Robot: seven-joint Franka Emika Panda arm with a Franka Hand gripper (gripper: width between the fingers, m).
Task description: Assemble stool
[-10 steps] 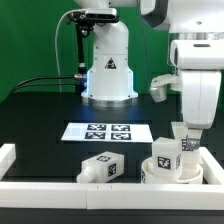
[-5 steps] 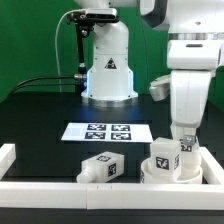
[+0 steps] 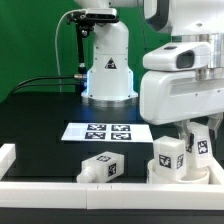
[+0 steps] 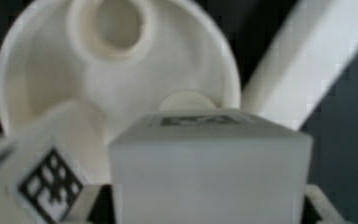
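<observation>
I judge I'm fitting a leg (image 4: 211, 165) to the seat (image 4: 105, 75); the tool (image 3: 194, 136) pinches it. Next needs careful alignment.

the scene is closed at the back by a plain green wall (image 3: 30, 30). a black table (image 3: 40, 120) is spread before it, bordered at the front and at the exterior view's left by white rails (image 3: 60, 190). the marker board (image 3: 108, 131) is laid flat near the table's middle. a black cable (image 3: 40, 80) is run along the far edge.
</observation>
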